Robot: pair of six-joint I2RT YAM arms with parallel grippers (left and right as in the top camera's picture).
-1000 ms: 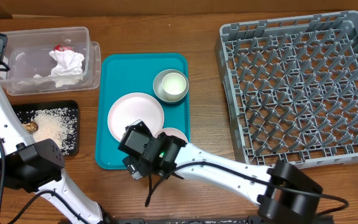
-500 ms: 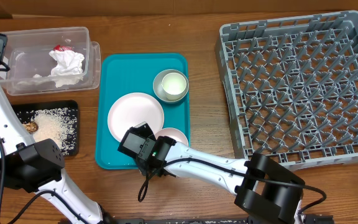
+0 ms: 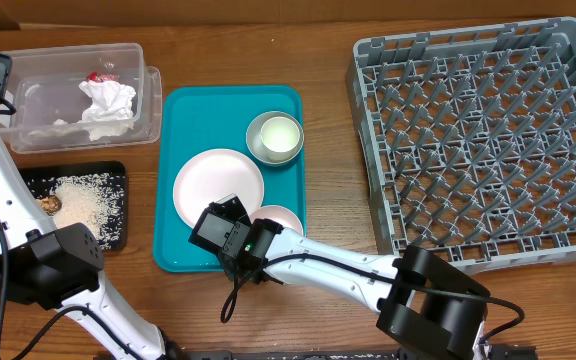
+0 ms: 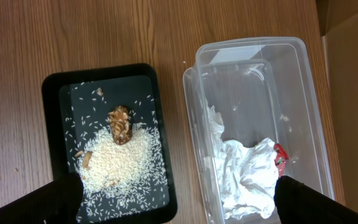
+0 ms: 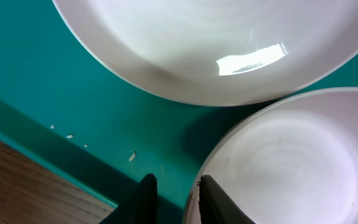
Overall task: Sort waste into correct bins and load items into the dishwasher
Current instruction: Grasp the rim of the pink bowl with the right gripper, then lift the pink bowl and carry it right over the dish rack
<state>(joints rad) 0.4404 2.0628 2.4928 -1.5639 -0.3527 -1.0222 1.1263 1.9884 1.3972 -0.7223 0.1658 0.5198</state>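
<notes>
Right claw, barely parted, straddles the small bowl's near rim.

I saw even, bright light from above in all three views. A window-shaped glare sat on the large white plate at upper centre of the right wrist frame. The fingertips at the bottom edge were dark and soft-focused. Shadows stayed faint.

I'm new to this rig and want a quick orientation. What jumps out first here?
The teal tray at table centre, holding a white plate, a small bowl and a cup, with the right gripper down at the bowl's rim. A big grey dish rack fills the right side.
</notes>
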